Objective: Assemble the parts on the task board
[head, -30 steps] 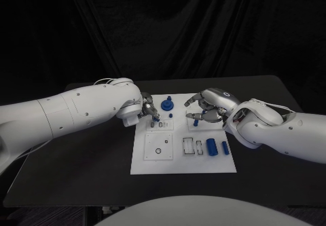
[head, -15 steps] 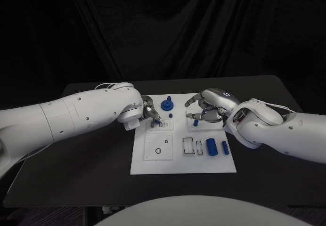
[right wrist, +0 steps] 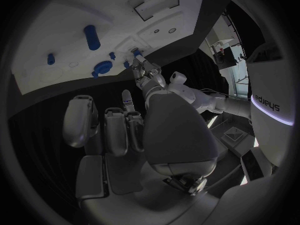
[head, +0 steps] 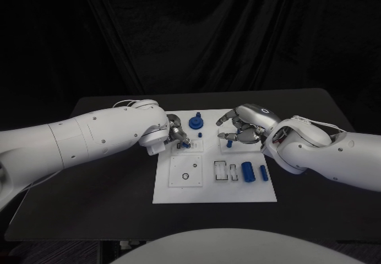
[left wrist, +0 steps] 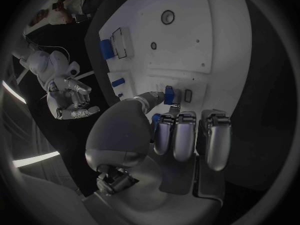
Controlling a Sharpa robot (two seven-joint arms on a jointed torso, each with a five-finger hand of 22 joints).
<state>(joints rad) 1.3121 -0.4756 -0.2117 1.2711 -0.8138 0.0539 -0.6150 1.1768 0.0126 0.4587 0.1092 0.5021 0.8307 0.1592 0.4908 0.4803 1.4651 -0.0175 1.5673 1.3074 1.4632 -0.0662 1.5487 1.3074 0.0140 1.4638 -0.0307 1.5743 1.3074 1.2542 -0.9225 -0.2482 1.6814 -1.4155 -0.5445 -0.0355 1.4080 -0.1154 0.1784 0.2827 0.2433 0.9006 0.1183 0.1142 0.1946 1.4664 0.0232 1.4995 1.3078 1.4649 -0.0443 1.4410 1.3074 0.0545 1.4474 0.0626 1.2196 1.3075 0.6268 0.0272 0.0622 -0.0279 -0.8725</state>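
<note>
- A small blue part (left wrist: 169, 95) is seen pinched at the tips of the left hand (head: 176, 132), thumb against one finger, while the other fingers (left wrist: 177, 135) lie curled together beside it with nothing in them.
- The part is held at the task board (head: 214, 193), over the raised plate near the board's far left corner; 2 small rectangular slots (left wrist: 187, 96) are seen just beside it in the left wrist view.
- Whether the part is already seated in a slot, only touching the plate or still clear of it cannot be told.
- The part's long axis appears to stand roughly upright to the board, so the coming move is judged to be straight down.
- The right hand (head: 246, 125) hovers over the board's far right side with its fingers loosely spread and nothing visibly held; a blue peg (head: 228, 143) stands just beneath it.
- Between the 2 hands a blue knob-like part (head: 197, 122) stands near the board's far edge.
- A blue cylinder (head: 248, 171) and a slimmer blue bar (head: 262, 172) lie side by side on the board's right half, nearer the right hand than the left.
- The left hand is plainly the nearer to the slots, so the insertion is judged to be its job.
</note>
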